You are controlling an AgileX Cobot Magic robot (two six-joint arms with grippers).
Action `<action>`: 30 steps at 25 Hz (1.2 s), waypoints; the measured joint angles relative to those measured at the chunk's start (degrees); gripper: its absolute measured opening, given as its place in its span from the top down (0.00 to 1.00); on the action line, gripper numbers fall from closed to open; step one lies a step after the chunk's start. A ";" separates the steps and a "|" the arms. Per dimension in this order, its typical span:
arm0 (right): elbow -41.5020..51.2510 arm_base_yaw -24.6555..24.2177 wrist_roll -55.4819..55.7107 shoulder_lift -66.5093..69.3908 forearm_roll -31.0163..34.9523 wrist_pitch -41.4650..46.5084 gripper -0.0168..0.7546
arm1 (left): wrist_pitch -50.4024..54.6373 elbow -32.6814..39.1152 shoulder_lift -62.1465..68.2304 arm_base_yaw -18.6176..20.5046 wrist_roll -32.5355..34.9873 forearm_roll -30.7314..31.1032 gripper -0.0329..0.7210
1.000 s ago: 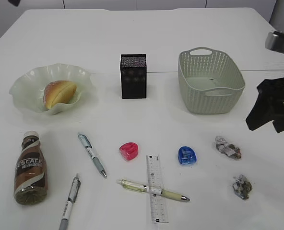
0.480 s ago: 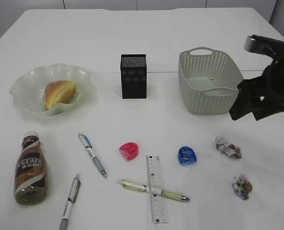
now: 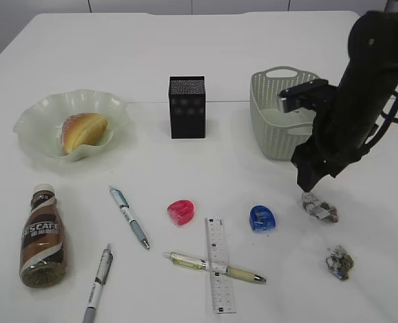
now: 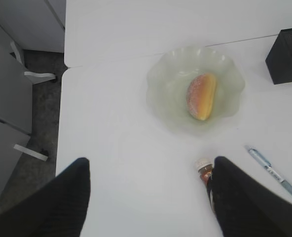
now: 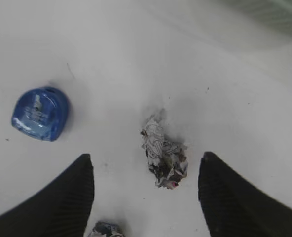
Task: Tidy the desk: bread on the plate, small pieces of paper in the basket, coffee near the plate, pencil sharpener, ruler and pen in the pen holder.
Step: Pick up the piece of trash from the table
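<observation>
Near edge of desk (image 3: 253, 74): a grey pen (image 3: 99, 276) at left, ruler (image 3: 219, 264) lying crossed by a yellow-green pen (image 3: 214, 266), and a paper wad (image 3: 339, 262) at right. Coffee (image 3: 43, 237) lies on its side at far left, cap pointing away.

Next row back: blue-grey pen (image 3: 129, 217), pink sharpener (image 3: 180, 212), blue sharpener (image 3: 261, 218), second paper wad (image 3: 319, 206).

Right gripper (image 5: 146, 190) hangs over that second wad (image 5: 163, 157), not touching it. Fingers (image 5: 62, 202) stand well apart, nothing between them but air; the wad sits in the gap, slightly nearer the right finger, just ahead of the tips. Blue sharpener (image 5: 39, 120) lies outside the left finger. In the exterior view the right arm (image 3: 350, 108) partly hides the basket (image 3: 273, 128), gripper tip just above the wad.

Far row: plate (image 3: 34, 121) at left with bread (image 3: 83, 131) in it, holder (image 3: 187, 106) in the middle, upright, basket at right.

Left gripper (image 4: 148, 197) hovers high above the desk's left part, fingers (image 4: 62, 202) wide apart and empty. Below it: coffee cap (image 4: 203, 165) beside the right finger, plate (image 4: 161, 98) and bread (image 4: 201, 97) farther on.
</observation>
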 joint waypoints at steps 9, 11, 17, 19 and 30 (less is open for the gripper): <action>-0.08 1.03 6.42 6.82 -7.49 0.37 0.34 | 0.00 1.24 -1.07 0.00 0.00 0.28 0.21; -0.08 1.03 6.55 7.65 -7.56 0.37 0.34 | 0.00 1.24 -1.07 0.00 0.00 0.28 0.21; -0.12 1.13 6.89 10.13 -7.56 0.01 0.34 | 0.00 1.24 -1.07 0.00 0.00 0.36 0.21; -0.12 1.13 6.89 10.27 -7.46 -0.63 0.34 | 0.00 1.24 -1.07 0.00 0.00 0.36 0.21; -0.45 1.13 8.77 10.32 -7.46 -1.77 0.58 | 0.00 1.24 -1.07 0.00 0.00 0.36 0.21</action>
